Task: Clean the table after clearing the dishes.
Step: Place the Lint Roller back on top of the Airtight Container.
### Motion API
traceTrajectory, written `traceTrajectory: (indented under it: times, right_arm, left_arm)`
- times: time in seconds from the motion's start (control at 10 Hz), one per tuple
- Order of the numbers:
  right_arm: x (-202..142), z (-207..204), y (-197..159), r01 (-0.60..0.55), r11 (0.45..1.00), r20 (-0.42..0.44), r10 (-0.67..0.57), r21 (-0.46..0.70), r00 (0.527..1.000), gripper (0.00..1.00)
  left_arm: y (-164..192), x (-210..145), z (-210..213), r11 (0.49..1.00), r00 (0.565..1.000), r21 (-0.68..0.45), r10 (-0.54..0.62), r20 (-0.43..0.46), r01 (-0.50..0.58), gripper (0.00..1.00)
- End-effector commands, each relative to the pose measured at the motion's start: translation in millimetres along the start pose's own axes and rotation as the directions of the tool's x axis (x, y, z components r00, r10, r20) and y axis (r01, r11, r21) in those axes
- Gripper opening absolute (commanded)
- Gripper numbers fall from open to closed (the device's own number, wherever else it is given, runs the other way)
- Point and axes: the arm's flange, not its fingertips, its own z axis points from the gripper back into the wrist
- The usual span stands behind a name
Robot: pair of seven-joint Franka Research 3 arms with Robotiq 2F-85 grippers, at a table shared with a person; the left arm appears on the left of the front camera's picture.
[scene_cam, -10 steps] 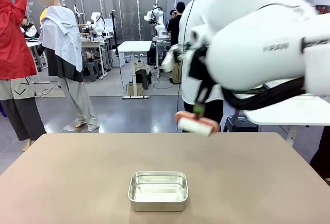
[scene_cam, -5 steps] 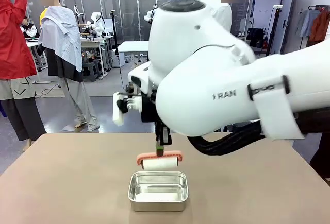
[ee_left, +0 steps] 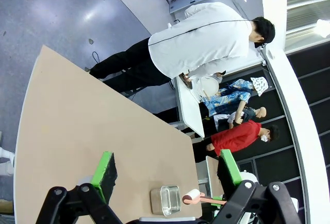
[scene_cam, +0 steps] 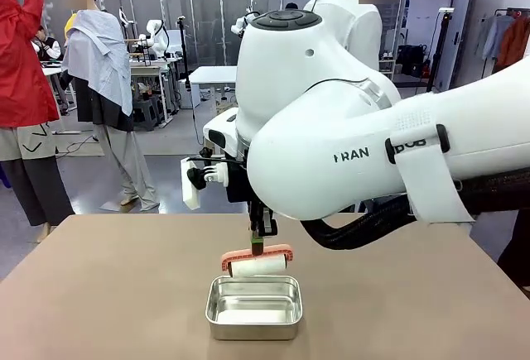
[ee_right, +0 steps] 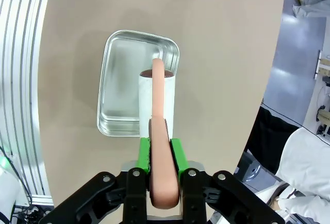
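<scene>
The desk, a large rectangular surface with a smooth matte beige-brown top, is carrying a single item. A small rectangular steel pan with rounded corners is resting directly on the desk, near the robot-side edge and roughly midway between the left and right sides. The pan is sitting flat, open side up, and its shiny interior is reflecting the light. In the right wrist view the pan's rim is lying parallel to the desk's long edge, and bare desktop is surrounding the pan on all sides.
</scene>
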Motion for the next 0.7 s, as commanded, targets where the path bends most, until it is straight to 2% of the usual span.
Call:
traceTrajectory:
  times: [0.0,0.1,0.2,0.4,0.6]
  right_arm:
    - [-0.1,0.0,-0.1,0.000,1.000,0.000,0.000,0.000,1.000,0.21]
    - [-1.4,-9.5,-7.6,0.025,0.997,-0.013,-0.024,0.077,1.000,0.21]
    - [1.0,-21.2,-18.8,-0.006,0.991,0.015,0.004,0.135,1.000,0.21]
    - [1.4,-45.7,-36.9,0.040,0.974,-0.003,-0.040,0.222,0.999,0.21]
    - [2.0,-68.0,-46.8,0.046,0.960,0.020,-0.053,0.276,0.998,0.21]
  left_arm:
    - [-3.0,3.2,3.5,1.000,1.000,-0.010,-0.004,-0.004,0.004,1.00]
    - [-3.0,3.2,3.5,1.000,1.000,-0.010,-0.004,-0.004,0.004,1.00]
    - [-3.0,3.2,3.5,1.000,1.000,-0.010,-0.004,-0.004,0.004,1.00]
    - [-3.0,3.2,3.5,1.000,1.000,-0.010,-0.004,-0.004,0.004,1.00]
    - [-3.0,3.2,3.5,1.000,1.000,-0.010,-0.004,-0.004,0.004,1.00]
